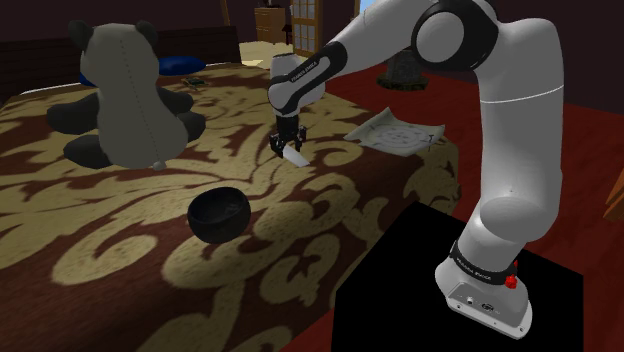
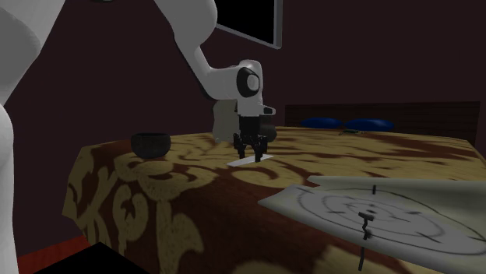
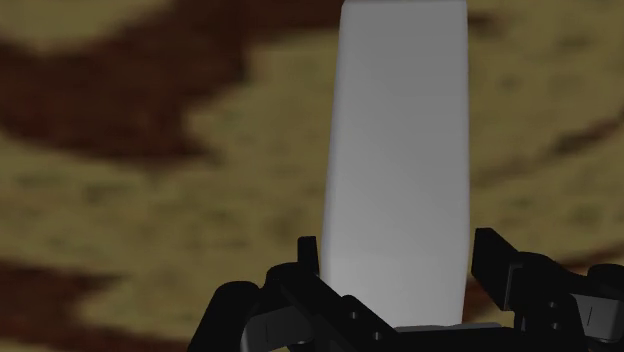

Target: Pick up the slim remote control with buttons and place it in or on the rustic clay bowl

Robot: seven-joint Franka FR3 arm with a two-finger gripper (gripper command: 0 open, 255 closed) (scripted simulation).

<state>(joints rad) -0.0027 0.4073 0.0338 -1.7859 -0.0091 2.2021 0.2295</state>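
**Item under inspection.** The remote [image 3: 400, 140] is drawn as a plain white slab, and no buttons can be made out. It sits near the middle of the patterned bedspread [image 1: 120, 250], directly under the gripper [image 1: 288, 145]. In the second exterior view it shows as a pale strip [image 2: 253, 161] at the cover's surface. I cannot tell whether it rests on the cloth or has just cleared it.

**Hand.** In the wrist view the two black fingers [image 3: 308, 262] stand narrow, one against each long edge of the slab near its closer end. I judge the grasp made, the gripper [image 3: 395, 250] clasping the remote.

**Destination.** The bowl [image 1: 218, 215] is dark and round and stands upright on the same cover. It is well apart from the remote, toward the shoulder view's lower left. In the second exterior view it stands near the corner of the bed [image 2: 149, 144], with nothing visible inside it.

**Surroundings.** A grey-and-dark plush toy [image 1: 120, 95] sits beyond the bowl. A pale sheet [image 2: 389, 210] printed with rings lies on the other side of the arm. Neither stands between remote and bowl.

**Progress.** The approach and the closing of the fingers appear done. The lift, if begun, is slight. The carry across to the bowl, the lowering and the release are not yet done.
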